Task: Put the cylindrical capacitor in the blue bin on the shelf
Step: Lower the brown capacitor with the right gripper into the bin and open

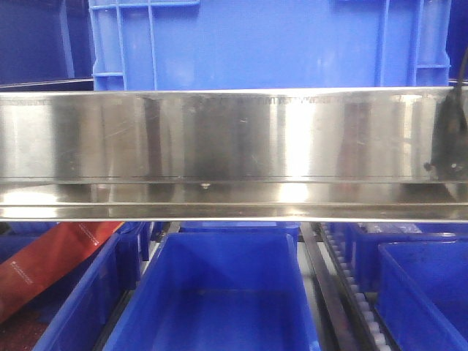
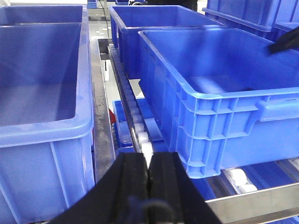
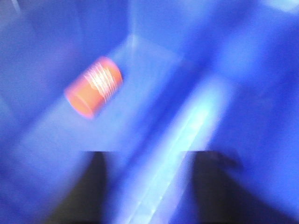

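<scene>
Across the front view, a broad steel rail of the shelf (image 1: 234, 139) spans the frame, with a red-orange bag (image 1: 44, 267) lying in a bin at lower left, an open blue bin (image 1: 219, 292) at centre below the rail, and more bins to the right; a dark shape at the far right edge of the rail may be part of an arm, too cropped to say. Left wrist view: left gripper (image 2: 148, 186) has its pads pressed together with nothing between them, parked over the roller track (image 2: 140, 135) between two bins, idle. Right wrist view is heavily blurred: right gripper (image 3: 145, 186) shows two dark fingers spread apart with only blue bin floor between them. Beyond them an orange-looking cylinder with pale bands lies on its side on the floor of the blue bin (image 3: 224, 70), well clear of the fingers; colour reads odd in the blur, but judged to be the cylindrical capacitor (image 3: 93, 87). If so, the drop looks done; only withdrawing the right arm remains.
</scene>
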